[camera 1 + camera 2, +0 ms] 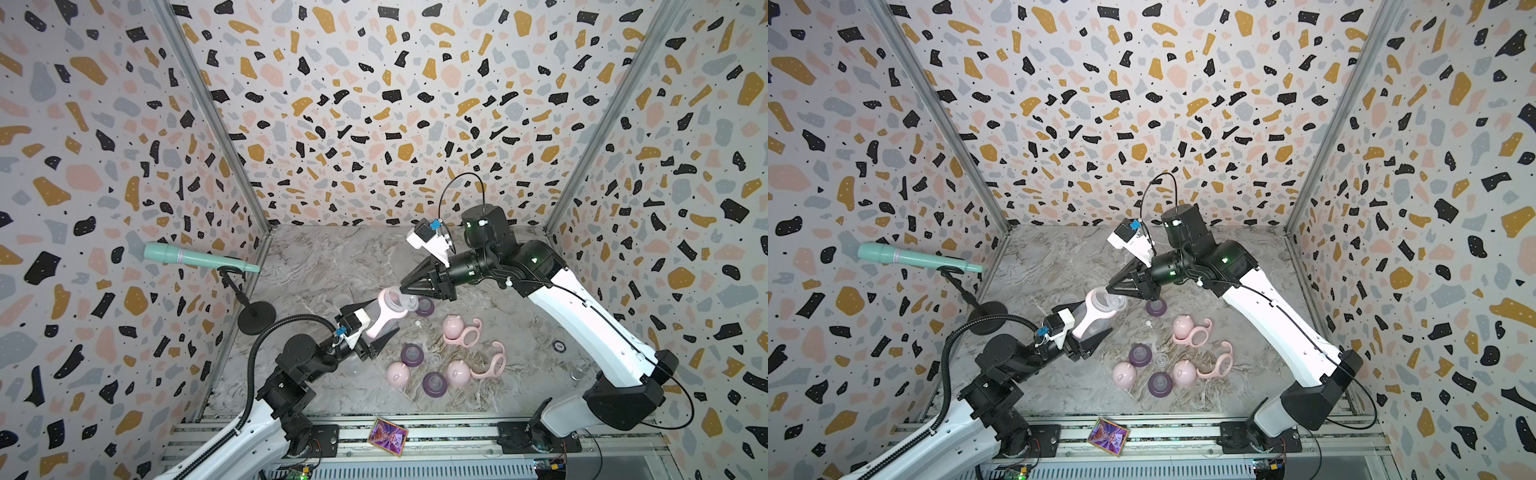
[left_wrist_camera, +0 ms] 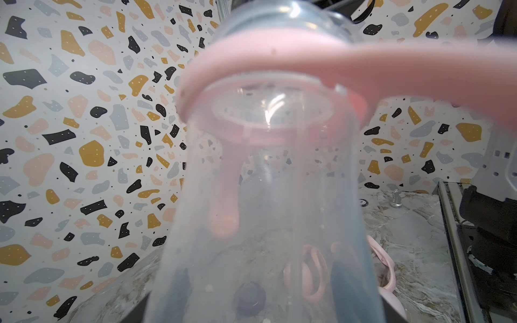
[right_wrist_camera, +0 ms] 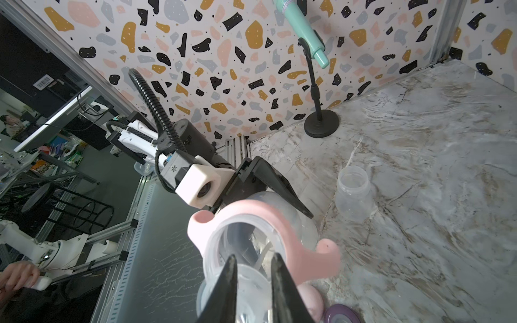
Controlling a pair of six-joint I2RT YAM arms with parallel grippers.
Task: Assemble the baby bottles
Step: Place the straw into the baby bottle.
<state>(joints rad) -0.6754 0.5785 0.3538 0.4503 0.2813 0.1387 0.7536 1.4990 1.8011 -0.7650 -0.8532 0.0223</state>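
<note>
My left gripper (image 1: 373,322) is shut on a clear baby bottle (image 1: 388,316), holding it tilted above the table. A pink two-handled collar (image 1: 384,300) sits on its neck, and the bottle (image 2: 268,195) fills the left wrist view. My right gripper (image 1: 405,289) is part open by a clear teat (image 3: 251,285) right at the bottle's open mouth (image 3: 246,240). On the table lie purple teat rings (image 1: 411,354), pink eared caps (image 1: 398,374), two loose pink collars (image 1: 494,361) and a small clear teat (image 1: 434,360). A second bare bottle (image 3: 354,193) stands behind.
A teal microphone (image 1: 199,259) on a black round-based stand (image 1: 256,318) occupies the left rear corner. A colourful card (image 1: 387,436) lies on the front rail. A small dark disc (image 1: 559,345) sits near the right arm. Patterned walls close in three sides.
</note>
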